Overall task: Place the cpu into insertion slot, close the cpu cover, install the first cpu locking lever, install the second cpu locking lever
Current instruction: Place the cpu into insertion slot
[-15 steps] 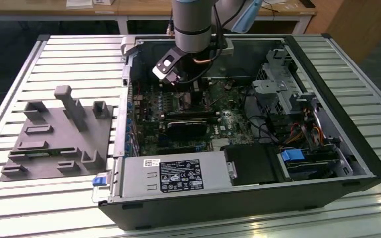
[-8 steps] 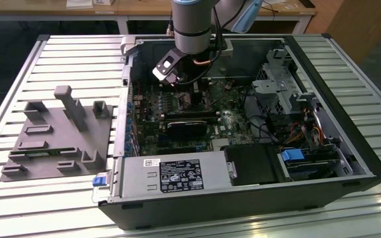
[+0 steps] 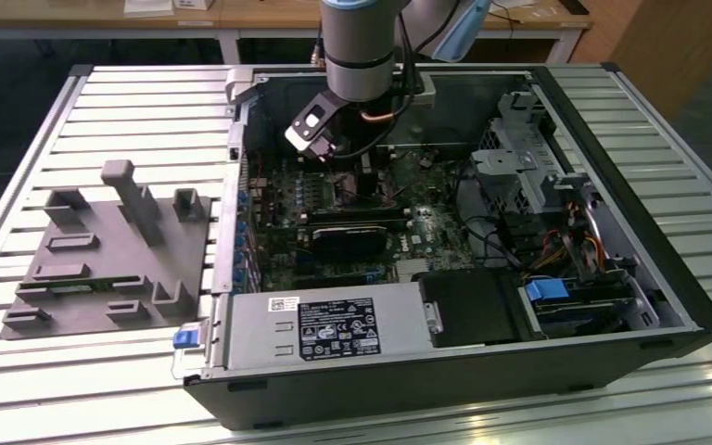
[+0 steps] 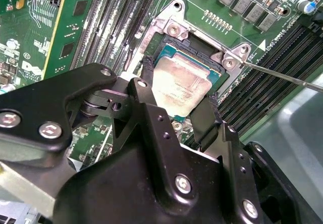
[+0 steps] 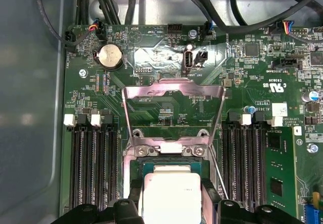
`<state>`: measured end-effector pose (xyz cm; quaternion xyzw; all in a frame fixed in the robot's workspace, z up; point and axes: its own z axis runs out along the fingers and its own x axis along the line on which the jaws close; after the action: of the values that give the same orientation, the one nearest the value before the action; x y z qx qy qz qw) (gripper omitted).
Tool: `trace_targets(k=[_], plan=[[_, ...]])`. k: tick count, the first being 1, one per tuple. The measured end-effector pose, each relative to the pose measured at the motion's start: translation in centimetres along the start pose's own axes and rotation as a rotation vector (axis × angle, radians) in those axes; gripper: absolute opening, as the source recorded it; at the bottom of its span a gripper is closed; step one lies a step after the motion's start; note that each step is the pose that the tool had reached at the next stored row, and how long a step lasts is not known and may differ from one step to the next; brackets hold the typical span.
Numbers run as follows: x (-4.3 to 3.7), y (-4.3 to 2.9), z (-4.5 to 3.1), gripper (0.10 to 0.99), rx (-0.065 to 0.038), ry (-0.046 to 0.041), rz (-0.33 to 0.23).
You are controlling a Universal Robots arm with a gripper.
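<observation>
**Cpu held between the fingers at the insertion slot, cover open**

In the exterior view the arm (image 3: 359,46) reaches down into an open computer case (image 3: 455,371) that lies on a slatted metal worktop (image 3: 146,102). The gripper (image 3: 353,171) is low over the green circuit board. A grey moulded fixture (image 3: 96,250) sits on the worktop toward the exterior view's left, well apart from the case.

Both wrist views show the black fingers (image 4: 147,77) (image 5: 135,199) closed in on two opposite edges of the cpu (image 4: 181,85) (image 5: 171,196), holding it with its silvery top facing up. The cpu is right at the insertion slot (image 4: 174,28) (image 5: 151,151), inside the slot's grey metal rim. Whether it is fully seated cannot be told.

In the first wrist view the cpu cover (image 5: 174,89) is swung open, away from the slot, and green board shows through its cut-out middle. A thin metal lever (image 4: 282,76) sticks out from one corner of the slot in the second wrist view, unlatched. Long black memory slots (image 5: 91,168) run along both sides of the insertion slot, and a round coin battery (image 5: 109,56) sits on the board beyond the cover.
</observation>
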<state>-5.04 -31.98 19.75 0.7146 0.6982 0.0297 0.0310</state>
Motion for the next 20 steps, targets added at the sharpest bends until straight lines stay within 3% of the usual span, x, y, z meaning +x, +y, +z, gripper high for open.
trace_targets(k=[3,7,20], plan=[[-0.01,-0.02,0.14,0.537,0.000,0.0007,0.000],[0.00,-0.03,0.28,0.537,0.000,0.0105,0.001],[-0.01,-0.04,0.45,0.549,0.001,0.0106,0.001]])
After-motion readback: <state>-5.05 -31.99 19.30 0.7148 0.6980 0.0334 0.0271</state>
